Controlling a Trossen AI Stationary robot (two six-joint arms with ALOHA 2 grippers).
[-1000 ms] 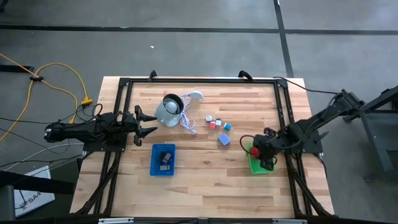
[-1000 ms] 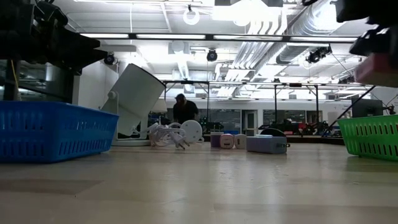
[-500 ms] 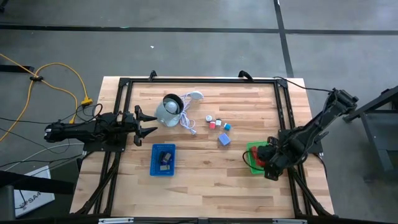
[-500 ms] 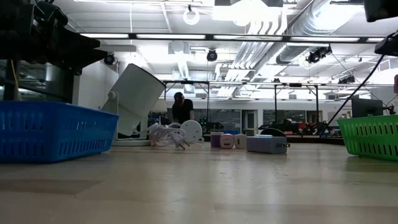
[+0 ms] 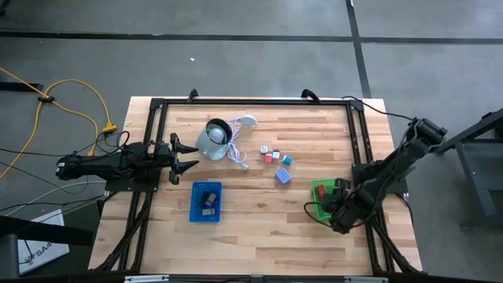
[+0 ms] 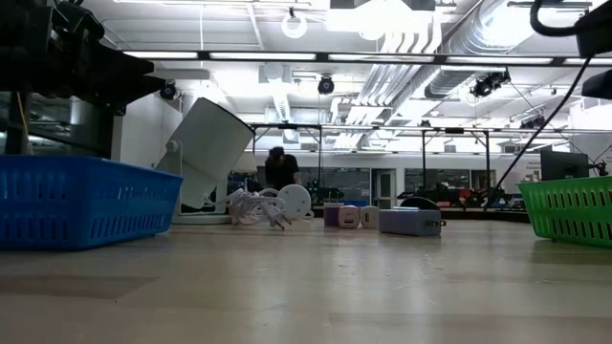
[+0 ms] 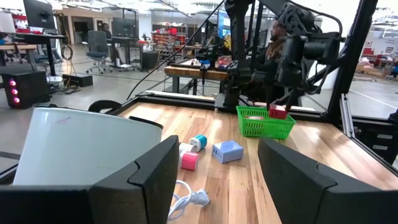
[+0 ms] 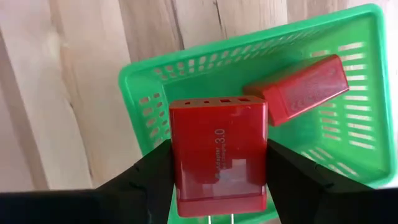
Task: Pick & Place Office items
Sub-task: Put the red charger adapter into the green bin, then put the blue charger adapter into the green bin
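- Right gripper (image 8: 217, 180): pinches a glossy red rectangular plastic charger block (image 8: 218, 155), held above the green perforated plastic basket (image 8: 149, 106).
- Done: a second red block (image 8: 298, 87) lies in that basket; a dark piece (image 5: 208, 196) sits in the blue mesh basket (image 5: 206, 215).
- Left: small smooth blocks (image 5: 277, 159) lie loose mid-table on the wooden slats.
- Left gripper (image 5: 186, 156): fingers spread, empty, beside the pale round object (image 5: 211, 141).

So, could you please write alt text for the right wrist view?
The right gripper holds a red rectangular charger block between its dark fingers, above a green plastic mesh basket on the wooden table. Another red block lies in the basket.
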